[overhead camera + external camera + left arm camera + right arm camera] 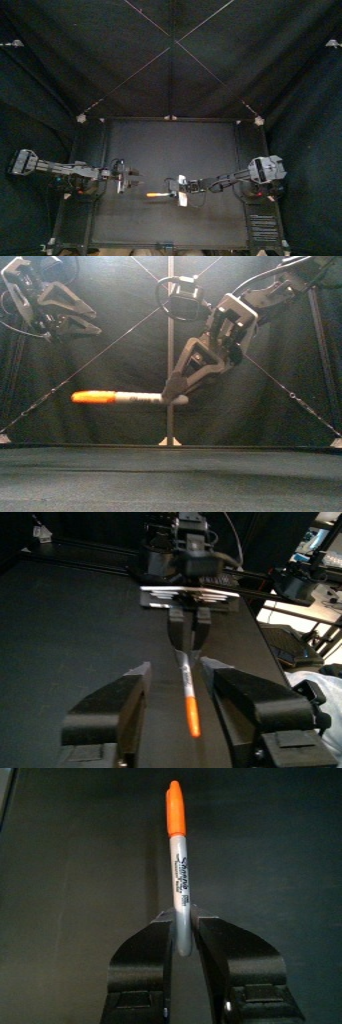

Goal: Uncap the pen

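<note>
A marker pen (144, 399) with a grey barrel and an orange cap (94, 397) hangs level above the table. My right gripper (177, 399) is shut on the barrel's back end, and the cap points toward the left arm. In the right wrist view the pen (178, 868) rises from between the closed jaws, its cap (174, 808) at the far tip. My left gripper (130, 181) is open, left of the cap and apart from it. In the left wrist view the cap (194, 717) shows between the wide jaws of that gripper (181, 670), with the right gripper (187, 632) beyond.
The black table (174, 150) lies below both arms, with the back curtain behind it. Nothing else stands near the pen.
</note>
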Robot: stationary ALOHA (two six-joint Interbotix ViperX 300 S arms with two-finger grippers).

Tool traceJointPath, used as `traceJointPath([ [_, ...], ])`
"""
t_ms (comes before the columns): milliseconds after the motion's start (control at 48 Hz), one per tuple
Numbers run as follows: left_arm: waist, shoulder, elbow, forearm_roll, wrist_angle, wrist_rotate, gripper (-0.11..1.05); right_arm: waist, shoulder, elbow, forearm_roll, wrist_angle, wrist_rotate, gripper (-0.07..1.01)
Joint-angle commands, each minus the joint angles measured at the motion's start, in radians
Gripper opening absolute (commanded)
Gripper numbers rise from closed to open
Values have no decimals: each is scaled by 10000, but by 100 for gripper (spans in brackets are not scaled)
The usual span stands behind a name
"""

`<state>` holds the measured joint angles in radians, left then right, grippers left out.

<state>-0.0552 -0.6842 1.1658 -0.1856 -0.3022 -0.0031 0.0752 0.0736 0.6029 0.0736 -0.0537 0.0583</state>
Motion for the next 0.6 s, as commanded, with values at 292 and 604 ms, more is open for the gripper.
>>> traceJointPath([
  [292, 138, 15, -383, -31, -383, 15, 87, -859, -1703, -184, -1058, -31, -31, 55],
  [604, 215, 383, -414, -46, -782, 0, 87, -859, -1718, -675, -1534, -31, -46, 55],
])
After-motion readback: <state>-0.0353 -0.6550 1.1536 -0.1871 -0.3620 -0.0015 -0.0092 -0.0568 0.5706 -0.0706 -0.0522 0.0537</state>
